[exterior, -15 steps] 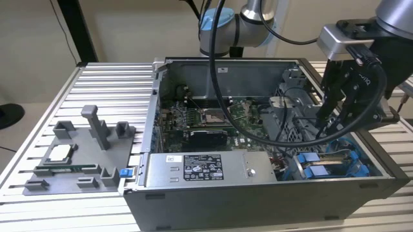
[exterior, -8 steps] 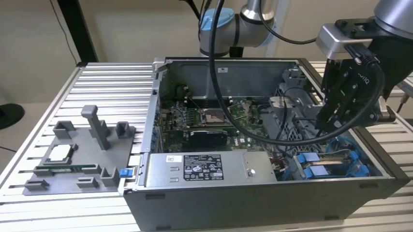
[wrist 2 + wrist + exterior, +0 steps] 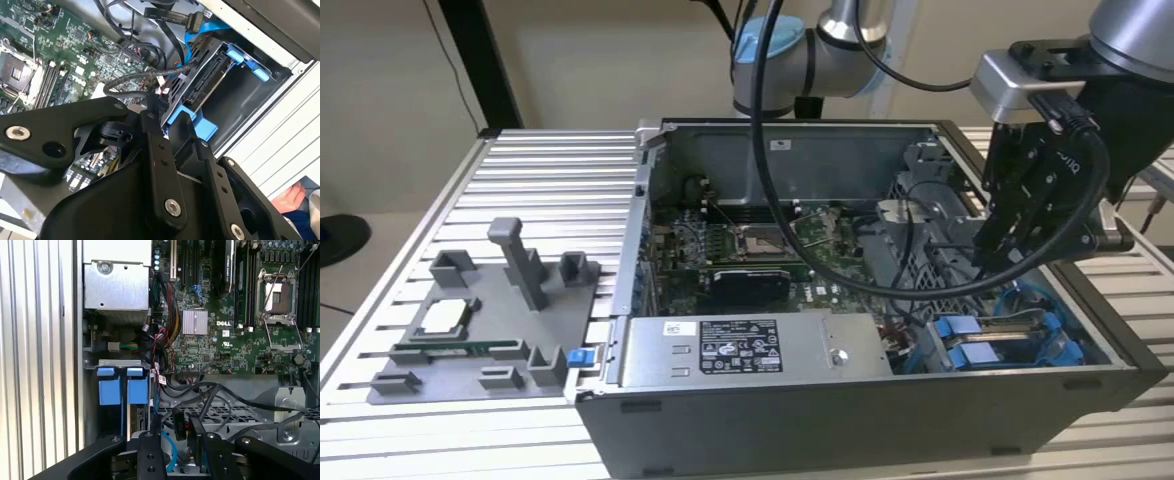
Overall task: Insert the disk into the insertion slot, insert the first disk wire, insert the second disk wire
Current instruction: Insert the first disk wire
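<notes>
The disk sits in its bright blue frame inside the drive bay at the case's front corner, its connector edge facing the gripper. The blue frame tabs show at the exterior view's right, and blue frame tabs also appear in the first wrist view. My gripper hangs just above this bay. Its black fingers stand apart around the black connector of a disk wire, which loops away over the board. The connector is a short way from the disk's edge.
The open computer case lies on a ribbed aluminium table. A grey labelled power-supply box fills the case front, with the motherboard behind. A grey fixture with parts lies at the exterior view's left. A hand shows beyond the case.
</notes>
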`<state>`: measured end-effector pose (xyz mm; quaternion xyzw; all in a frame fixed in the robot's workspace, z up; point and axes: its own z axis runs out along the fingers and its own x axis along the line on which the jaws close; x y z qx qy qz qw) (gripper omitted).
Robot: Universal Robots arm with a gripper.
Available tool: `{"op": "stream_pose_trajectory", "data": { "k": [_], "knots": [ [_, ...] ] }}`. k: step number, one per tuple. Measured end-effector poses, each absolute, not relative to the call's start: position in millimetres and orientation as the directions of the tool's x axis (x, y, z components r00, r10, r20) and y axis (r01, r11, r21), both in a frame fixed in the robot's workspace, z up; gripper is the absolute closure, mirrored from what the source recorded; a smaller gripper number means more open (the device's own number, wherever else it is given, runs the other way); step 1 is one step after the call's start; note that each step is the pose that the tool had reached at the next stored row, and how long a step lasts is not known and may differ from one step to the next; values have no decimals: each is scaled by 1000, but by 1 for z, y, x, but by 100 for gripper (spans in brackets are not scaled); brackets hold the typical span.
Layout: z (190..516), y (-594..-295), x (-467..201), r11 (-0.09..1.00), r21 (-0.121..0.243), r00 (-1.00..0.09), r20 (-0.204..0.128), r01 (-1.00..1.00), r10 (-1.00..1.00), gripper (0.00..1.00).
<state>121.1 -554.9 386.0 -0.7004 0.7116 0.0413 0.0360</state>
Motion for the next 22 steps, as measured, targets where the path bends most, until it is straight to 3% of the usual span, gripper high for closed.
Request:
{"op": "stream_pose_trajectory", "data": {
  "k": [22],
  "knots": [
    [385, -552, 113, 18, -15, -17, -110, -1000, -994, 0]
  ]
}}
